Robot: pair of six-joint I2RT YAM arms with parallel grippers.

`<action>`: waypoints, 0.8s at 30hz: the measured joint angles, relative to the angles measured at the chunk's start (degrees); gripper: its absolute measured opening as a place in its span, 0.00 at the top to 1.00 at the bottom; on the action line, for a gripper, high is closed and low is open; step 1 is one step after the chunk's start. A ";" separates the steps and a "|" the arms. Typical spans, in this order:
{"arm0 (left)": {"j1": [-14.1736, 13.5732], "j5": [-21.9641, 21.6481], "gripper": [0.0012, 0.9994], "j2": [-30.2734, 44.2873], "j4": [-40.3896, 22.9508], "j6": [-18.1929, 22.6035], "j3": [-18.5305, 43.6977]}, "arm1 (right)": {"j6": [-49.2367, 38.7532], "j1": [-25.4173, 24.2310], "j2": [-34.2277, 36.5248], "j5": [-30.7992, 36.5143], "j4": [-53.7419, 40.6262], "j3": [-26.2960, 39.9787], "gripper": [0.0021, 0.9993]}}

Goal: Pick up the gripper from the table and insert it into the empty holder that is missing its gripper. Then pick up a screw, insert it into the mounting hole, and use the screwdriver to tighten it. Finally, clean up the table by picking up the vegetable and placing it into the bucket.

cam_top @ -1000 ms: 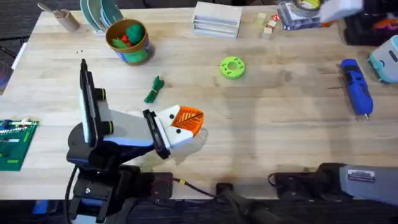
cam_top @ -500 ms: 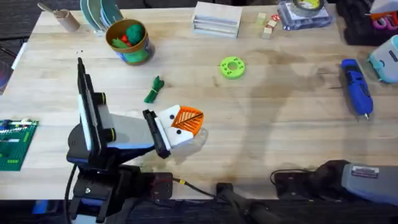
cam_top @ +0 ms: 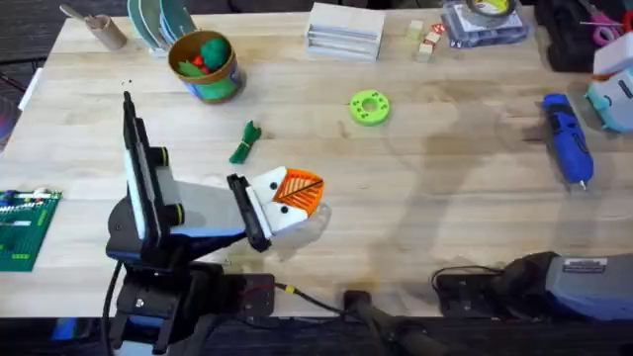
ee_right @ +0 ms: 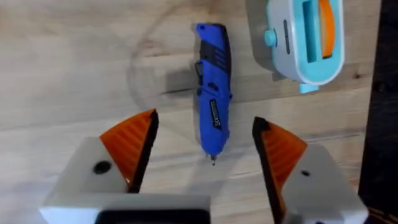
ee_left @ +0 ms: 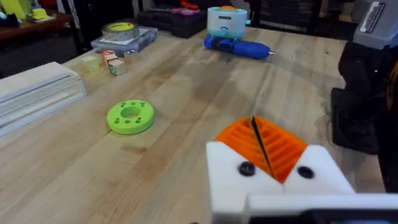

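Note:
The blue screwdriver (cam_top: 567,138) lies at the table's right side. In the right wrist view the screwdriver (ee_right: 212,93) is below my right gripper (ee_right: 205,134), which hangs open and empty over its metal tip. My left gripper (cam_top: 295,194) rests low at the centre left, its orange pads (ee_left: 280,146) pressed together, shut on nothing. The dark green vegetable (cam_top: 244,142) lies just beyond it. The bucket (cam_top: 216,87) stands at the back left with green and red toys inside. The loose gripper, the holder and the screw are out of view.
A green ring (cam_top: 369,107) lies mid-table. A white box (cam_top: 344,30), small blocks (cam_top: 427,42) and a tape roll on a clear case (cam_top: 485,20) line the back edge. A teal device (cam_top: 611,99) sits beside the screwdriver. A green baseplate (cam_top: 22,227) is at the left edge.
A pale blurred shape at the back right has slid right toward the frame's edge, and shadows on the table followed. The right arm's base link turned slightly. The left arm stayed put.

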 joint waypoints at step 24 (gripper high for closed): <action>0.00 -0.01 0.98 0.00 0.00 0.00 0.00 | -19.03 -2.79 21.53 0.00 6.89 0.00 0.01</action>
